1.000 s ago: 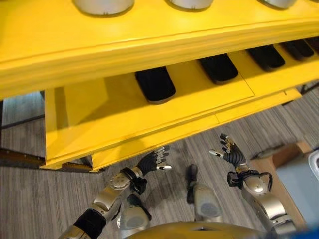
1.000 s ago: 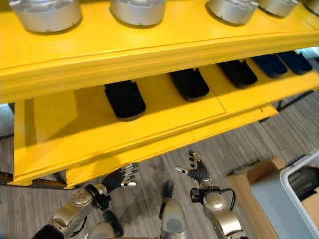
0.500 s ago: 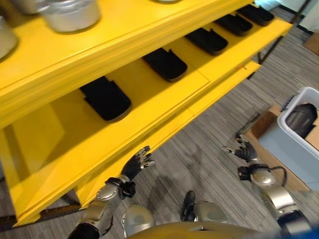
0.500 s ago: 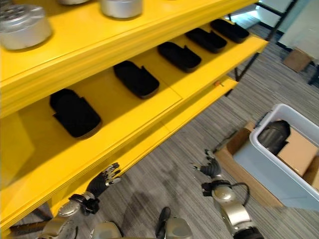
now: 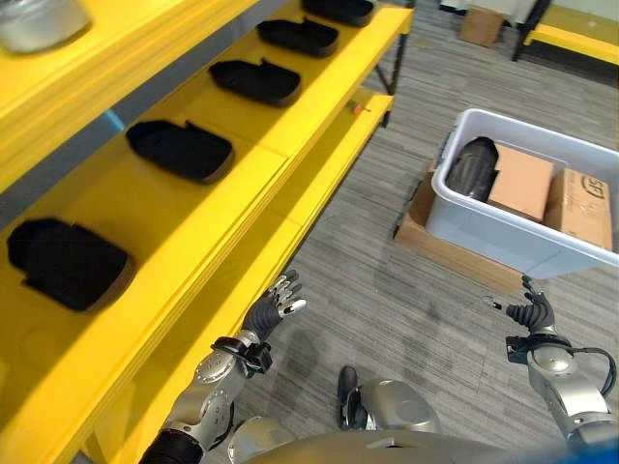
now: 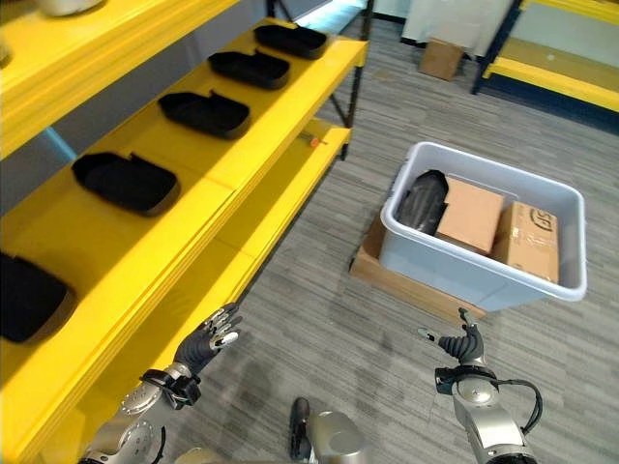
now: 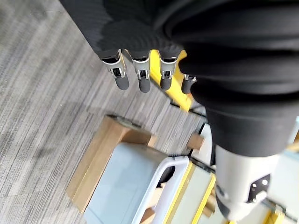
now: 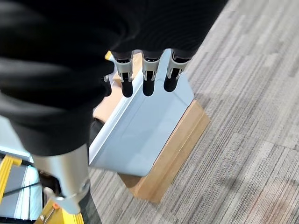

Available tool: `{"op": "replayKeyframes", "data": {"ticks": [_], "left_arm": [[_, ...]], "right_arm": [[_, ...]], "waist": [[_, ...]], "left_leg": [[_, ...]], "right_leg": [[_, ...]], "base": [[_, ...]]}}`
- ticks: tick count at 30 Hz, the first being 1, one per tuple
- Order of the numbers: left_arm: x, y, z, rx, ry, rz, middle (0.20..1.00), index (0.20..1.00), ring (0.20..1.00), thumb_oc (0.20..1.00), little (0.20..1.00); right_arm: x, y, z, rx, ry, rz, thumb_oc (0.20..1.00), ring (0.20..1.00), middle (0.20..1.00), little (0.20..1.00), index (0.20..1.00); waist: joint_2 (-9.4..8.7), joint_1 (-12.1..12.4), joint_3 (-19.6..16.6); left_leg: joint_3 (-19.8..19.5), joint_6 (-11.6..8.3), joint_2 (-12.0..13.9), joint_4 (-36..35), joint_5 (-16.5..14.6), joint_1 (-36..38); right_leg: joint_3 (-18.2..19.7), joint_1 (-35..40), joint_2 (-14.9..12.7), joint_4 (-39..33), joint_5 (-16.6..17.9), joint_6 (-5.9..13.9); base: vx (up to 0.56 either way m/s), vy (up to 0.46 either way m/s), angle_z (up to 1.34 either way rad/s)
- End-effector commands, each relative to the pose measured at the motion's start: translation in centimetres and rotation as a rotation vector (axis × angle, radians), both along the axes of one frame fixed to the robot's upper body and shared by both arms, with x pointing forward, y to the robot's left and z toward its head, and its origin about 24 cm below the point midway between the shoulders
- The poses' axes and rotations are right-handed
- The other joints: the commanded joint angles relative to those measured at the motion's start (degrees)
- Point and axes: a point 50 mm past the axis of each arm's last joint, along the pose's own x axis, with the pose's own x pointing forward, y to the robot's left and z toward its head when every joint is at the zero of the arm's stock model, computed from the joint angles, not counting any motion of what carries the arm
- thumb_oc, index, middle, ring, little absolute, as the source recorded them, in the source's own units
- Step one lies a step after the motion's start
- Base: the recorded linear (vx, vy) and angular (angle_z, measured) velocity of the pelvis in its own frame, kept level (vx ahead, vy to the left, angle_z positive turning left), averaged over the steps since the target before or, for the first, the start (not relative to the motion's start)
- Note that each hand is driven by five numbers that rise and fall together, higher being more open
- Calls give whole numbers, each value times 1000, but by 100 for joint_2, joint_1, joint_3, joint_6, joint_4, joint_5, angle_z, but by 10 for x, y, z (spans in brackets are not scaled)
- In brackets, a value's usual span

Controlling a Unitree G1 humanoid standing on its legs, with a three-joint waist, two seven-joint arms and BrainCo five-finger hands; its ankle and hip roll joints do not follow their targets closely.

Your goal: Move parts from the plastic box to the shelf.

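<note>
Landmark: the plastic box [image 6: 484, 275].

Nearest: right hand [image 6: 456, 345] hangs low over the floor [image 6: 329, 319], just short of the box's near wall, fingers straight and loosely spread, holding nothing. Left hand [image 6: 208, 337] on the far side of the floor from the box, close against the front edge of the shelf [image 6: 208, 169], fingers straight too, empty.

Box sits on a thick cardboard carton [image 6: 401, 282] that sticks out past its near wall. Inside: a dark rounded part [image 6: 423, 201] at the end toward the shelf, a plain cardboard carton [image 6: 471, 216] leaning against it, a printed carton [image 6: 530, 235] at the end away from the shelf. Nothing lifted out yet.

Left of the box, along the shelf: a row of black moulded trays [image 6: 126, 181], running away to the far end.

Risks, as judged:
- Dark part is wedged beside the leaning carton; pulling it up could drag or tip the carton.
- Part looks smooth and rounded, so a one-handed grip may slip; two hands seem safer.
- Right hand coming in low could knock the box wall or shove the box off its cardboard carton.
- Left hand is near the shelf edge; swinging it toward the box could clip that edge.
</note>
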Motion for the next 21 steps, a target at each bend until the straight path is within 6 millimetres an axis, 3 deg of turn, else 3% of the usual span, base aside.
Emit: {"op": "replayKeyframes", "data": {"ticks": [1,2,4,6,8,15,21], "left_arm": [[3,5,11,-31,-62,37,1000,1000,1000,1000,1000],[3,9,10,-4,-54,26,1000,1000,1000,1000,1000],[1,11,9,2,-48,19,1000,1000,1000,1000,1000],[-2,13,7,4,-41,25,1000,1000,1000,1000,1000],[-6,15,7,2,-37,37,1000,1000,1000,1000,1000],[-15,18,2,11,-19,19,1000,1000,1000,1000,1000],[-15,17,-5,-5,8,12,1000,1000,1000,1000,1000]], "right_arm": [[9,2,17,-25,-106,29,1000,1000,1000,1000,1000],[4,10,10,2,-93,30,1000,1000,1000,1000,1000],[1,16,6,20,-82,31,1000,1000,1000,1000,1000],[-1,24,1,39,-71,52,1000,1000,1000,1000,1000],[-1,30,0,53,-65,73,1000,1000,1000,1000,1000],[2,37,2,69,-66,118,1000,1000,1000,1000,1000],[9,43,2,79,-57,137,1000,1000,1000,1000,1000]], "waist": [[32,143,-63],[89,110,-146],[149,127,-179],[224,206,-210],[239,278,-249],[214,355,-485],[182,405,-567]], "left_leg": [[-61,294,-437,-16,-50,-338],[45,506,-933,-257,-394,-285],[-44,585,-1144,-457,-405,-252],[-367,714,-1430,-710,-402,-175],[-625,779,-1552,-803,-431,-124],[-638,837,-1575,-1184,-375,77],[-367,852,-1498,-1562,-244,273]], "right_leg": [[-621,178,-822,-208,267,996],[-561,176,-780,-309,367,1095],[-508,173,-710,-307,375,1143],[-364,198,-585,-307,359,1179],[-250,203,-506,-309,340,1171],[-177,349,-404,-420,268,1162],[-458,366,-433,-138,190,1226]], "base": [[185,-53,-117],[156,-36,-60],[155,-13,-10],[159,20,4],[112,51,-52],[68,107,-32],[38,130,-1]]}}
